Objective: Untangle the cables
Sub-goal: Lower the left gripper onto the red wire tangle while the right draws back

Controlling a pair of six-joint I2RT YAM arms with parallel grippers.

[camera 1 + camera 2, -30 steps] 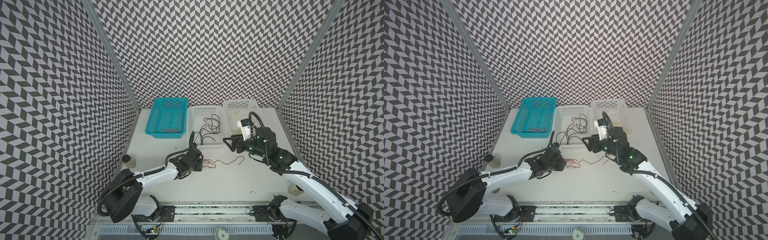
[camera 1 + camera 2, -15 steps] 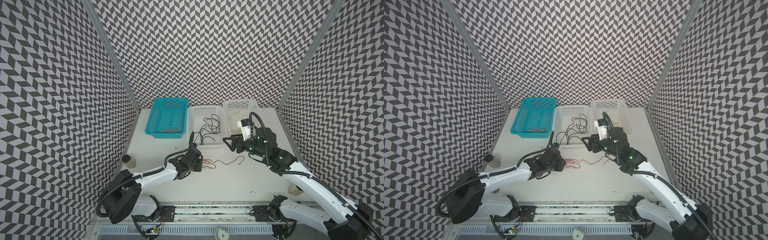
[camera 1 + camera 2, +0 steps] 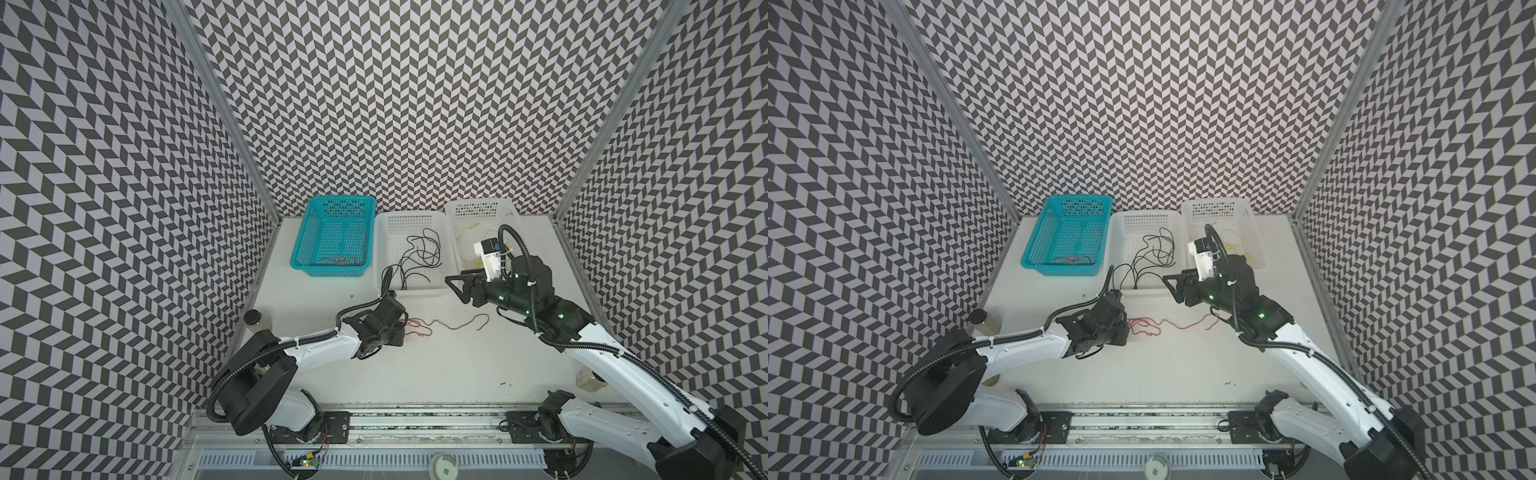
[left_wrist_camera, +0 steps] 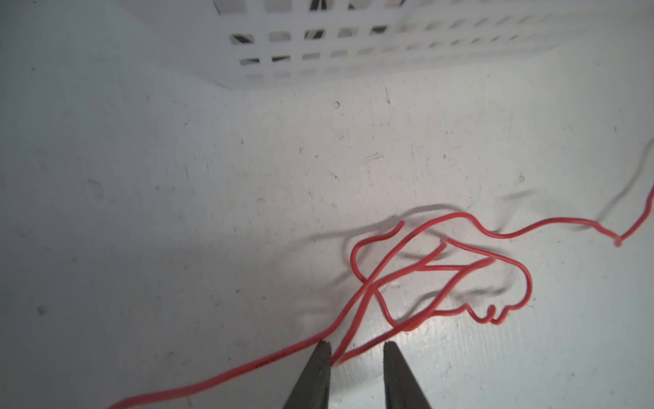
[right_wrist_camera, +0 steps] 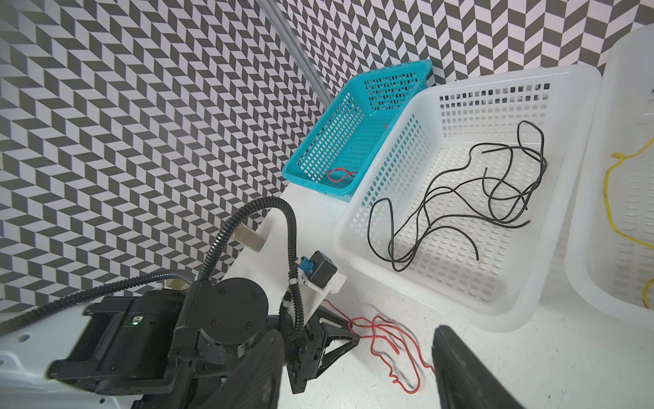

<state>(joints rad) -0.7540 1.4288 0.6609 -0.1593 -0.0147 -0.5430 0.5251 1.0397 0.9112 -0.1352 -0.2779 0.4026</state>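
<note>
The white bench [image 3: 415, 374] stands inside chevron-patterned walls. Two white-and-black arms reach in from its near edge. The left arm [image 3: 324, 347] lies low over the middle of the bench, and the right arm [image 3: 602, 353] is raised near the baskets. Three baskets stand in a row along the far edge: a teal basket [image 3: 328, 271] on the left, a middle white basket [image 3: 424, 286], and a right white basket [image 3: 478, 207].

The right tool [image 3: 455, 286] hangs above the bench, just in front of where the two white baskets meet. In the right wrist view its fingers [image 5: 460, 368] stand wide apart with nothing between them. The left tool [image 4: 357, 348] is down at the bench surface, at the left end of the loose red cables [image 4: 442, 266]. Its jaws are narrow, with a small gap showing. Red strands run into that gap, one touching a fingertip [image 4: 320, 354], and none is visibly pinched.

The loose red cables form a looped tangle just beside the left tool, with one long strand trailing right toward the right arm. The black cables [image 3: 419, 255] lie in the middle white basket, the yellow cables [image 5: 606, 187] in the right white basket, and another red cable [image 3: 345, 261] in the teal basket.
</note>
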